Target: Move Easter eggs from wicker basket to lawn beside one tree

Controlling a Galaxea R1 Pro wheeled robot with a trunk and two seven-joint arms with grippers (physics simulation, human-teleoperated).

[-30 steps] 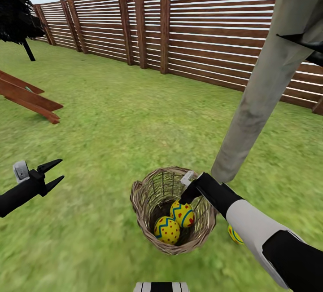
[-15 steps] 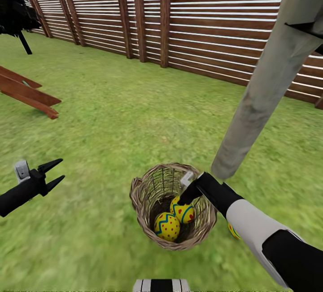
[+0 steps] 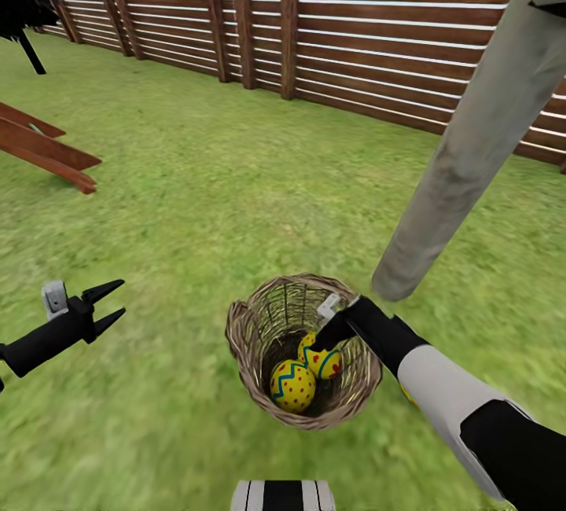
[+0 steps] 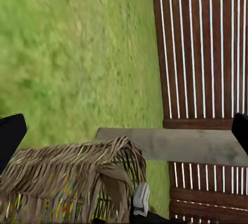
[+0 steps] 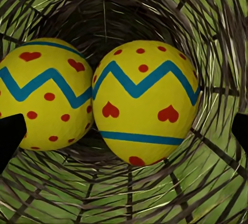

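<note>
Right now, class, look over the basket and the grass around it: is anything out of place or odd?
One thing stands out. Two Easter eggs lie in the wicker basket, while a sliver of a third egg shows on the lawn behind the right arm, near the pale tree trunk. The basket stands upright, undamaged.

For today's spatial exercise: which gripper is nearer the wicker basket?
Right. The right gripper reaches inside the wicker basket; the left gripper hovers apart over the lawn.
</note>
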